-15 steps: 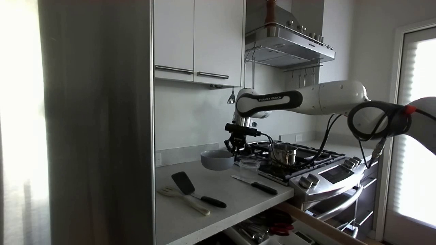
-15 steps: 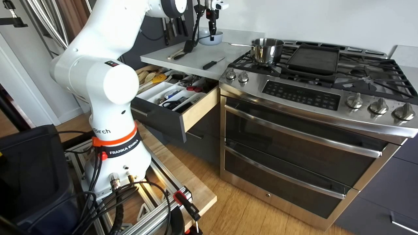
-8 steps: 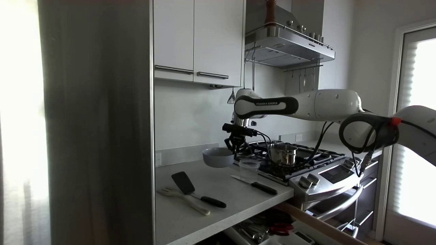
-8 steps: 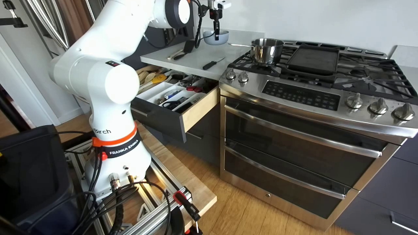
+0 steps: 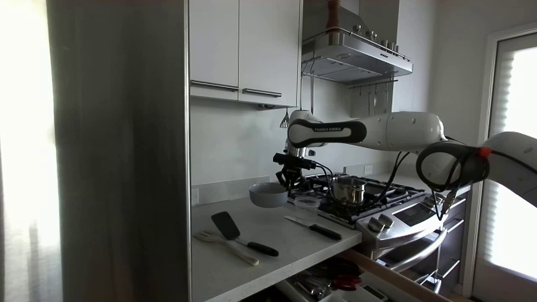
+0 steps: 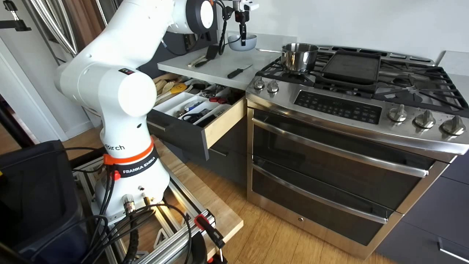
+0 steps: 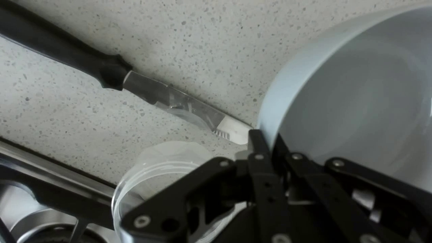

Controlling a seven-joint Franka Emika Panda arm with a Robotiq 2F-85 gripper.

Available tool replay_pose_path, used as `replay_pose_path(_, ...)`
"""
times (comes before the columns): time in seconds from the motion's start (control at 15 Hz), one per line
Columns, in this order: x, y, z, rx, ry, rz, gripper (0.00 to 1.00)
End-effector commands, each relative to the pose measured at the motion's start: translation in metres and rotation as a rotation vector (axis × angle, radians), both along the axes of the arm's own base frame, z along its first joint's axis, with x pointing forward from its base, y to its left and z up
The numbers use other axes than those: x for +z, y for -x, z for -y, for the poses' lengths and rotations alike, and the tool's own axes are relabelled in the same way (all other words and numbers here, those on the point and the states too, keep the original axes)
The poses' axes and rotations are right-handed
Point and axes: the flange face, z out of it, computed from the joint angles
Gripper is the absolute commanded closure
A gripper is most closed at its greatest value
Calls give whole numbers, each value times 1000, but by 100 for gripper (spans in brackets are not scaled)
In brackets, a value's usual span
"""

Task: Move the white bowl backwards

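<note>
In the wrist view our gripper [image 7: 269,137] clenches the rim of the white bowl [image 7: 357,101], at right; we see a knife [image 7: 87,59] slanting from upper left and, bottom left of centre, a clear container [image 7: 168,156] partly behind the gripper.

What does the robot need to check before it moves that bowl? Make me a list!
1. The gripper is shut on the rim of the white bowl: ok, the wrist view shows it pinching.
2. Nothing is inside the bowl: ok, as far as its inside shows.
3. The clear tub is out of the way: not ok, I think, it stands near the gripper.
4. The knife is well clear: not ok, probably, its blade points toward the bowl.
5. Stopping place known: cannot tell, nothing marks one.
</note>
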Motion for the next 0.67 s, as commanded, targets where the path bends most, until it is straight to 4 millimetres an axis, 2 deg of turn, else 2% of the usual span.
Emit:
replay_pose_path(0.0, -14, -5, -2, -39, -12, 4, 98)
replay_pose_path(0.33, -43, -16, 0, -129, -24, 15, 98)
replay_pose_path(0.6, -54, -24, 8, -209, -40, 28, 98)
